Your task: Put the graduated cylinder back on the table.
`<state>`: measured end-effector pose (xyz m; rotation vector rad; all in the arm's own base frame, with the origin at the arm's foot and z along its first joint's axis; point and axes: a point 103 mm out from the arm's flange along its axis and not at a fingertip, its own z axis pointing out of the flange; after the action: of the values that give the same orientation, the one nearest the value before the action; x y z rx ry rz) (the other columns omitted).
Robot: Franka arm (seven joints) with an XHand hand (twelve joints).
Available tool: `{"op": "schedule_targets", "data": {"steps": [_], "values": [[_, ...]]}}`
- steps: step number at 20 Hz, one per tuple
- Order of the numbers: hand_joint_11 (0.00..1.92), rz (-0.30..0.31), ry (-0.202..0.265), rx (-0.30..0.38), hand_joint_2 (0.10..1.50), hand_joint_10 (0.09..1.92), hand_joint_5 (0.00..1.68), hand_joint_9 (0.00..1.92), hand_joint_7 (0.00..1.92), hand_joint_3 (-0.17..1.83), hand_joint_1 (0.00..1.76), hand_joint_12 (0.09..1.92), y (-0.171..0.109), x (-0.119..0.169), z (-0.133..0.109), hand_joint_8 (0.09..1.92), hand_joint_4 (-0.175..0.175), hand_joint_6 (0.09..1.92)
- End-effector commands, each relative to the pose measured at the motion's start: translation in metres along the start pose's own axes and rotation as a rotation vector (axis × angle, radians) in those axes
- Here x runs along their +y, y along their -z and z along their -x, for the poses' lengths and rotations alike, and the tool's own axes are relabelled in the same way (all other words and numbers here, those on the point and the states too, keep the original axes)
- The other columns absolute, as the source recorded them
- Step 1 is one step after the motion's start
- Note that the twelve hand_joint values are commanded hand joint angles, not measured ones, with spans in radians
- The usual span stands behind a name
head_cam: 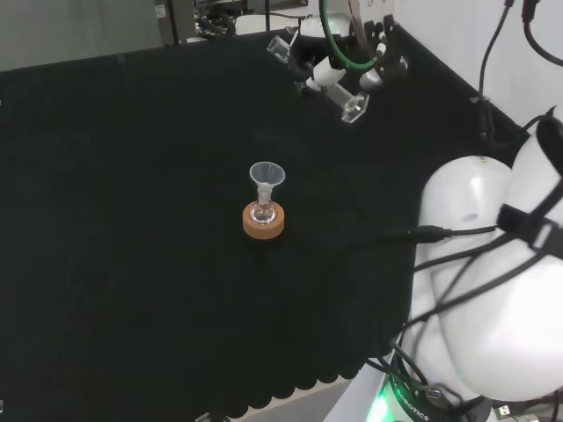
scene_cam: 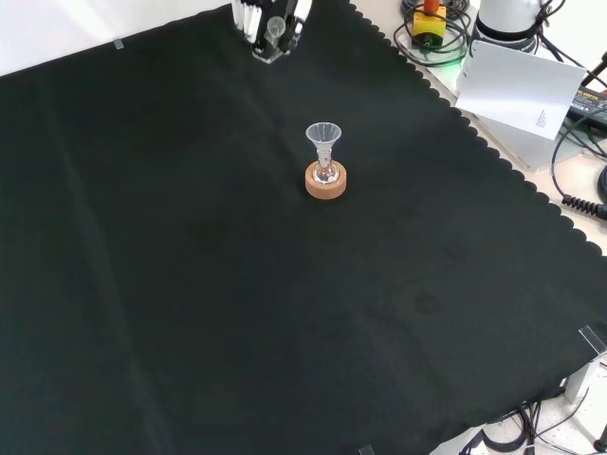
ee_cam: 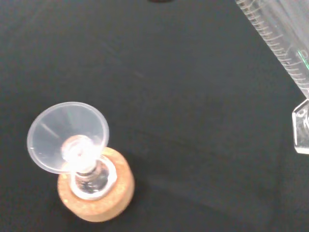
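The clear graduated cylinder (head_cam: 339, 88) hangs tilted above the far right of the cloth in the head view, its hexagonal foot lowest and pointing towards the camera. The black and white hand (head_cam: 369, 57) is curled round its middle. In the front view the hand (scene_cam: 275, 17) sits at the top edge with the cylinder's foot (scene_cam: 268, 47) below it, above the cloth. The wrist view shows the cylinder's marked tube (ee_cam: 282, 43) close by, with its foot off the cloth.
A small round flask with a clear funnel (head_cam: 266, 176) in its neck stands on a cork ring (head_cam: 263, 223) mid-cloth, also in the front view (scene_cam: 325, 180) and the wrist view (ee_cam: 94, 193). The cloth's scalloped edge (scene_cam: 493, 152), papers and cables lie at the front view's right.
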<state>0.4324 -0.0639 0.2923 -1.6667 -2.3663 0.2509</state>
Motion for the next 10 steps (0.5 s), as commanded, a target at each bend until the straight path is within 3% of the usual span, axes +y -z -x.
{"op": "schedule_targets", "data": {"steps": [1,10], "values": [[1.17,0.034,0.078,0.207,1.11,0.09,0.98,1.39,1.01,0.0,1.26,0.81,-0.075,0.05,0.003,0.99,-0.175,1.0],[1.17,0.186,0.092,0.32,1.11,0.09,0.98,1.39,1.01,0.0,1.26,0.81,-0.083,0.061,0.013,0.99,-0.175,1.0]]}}
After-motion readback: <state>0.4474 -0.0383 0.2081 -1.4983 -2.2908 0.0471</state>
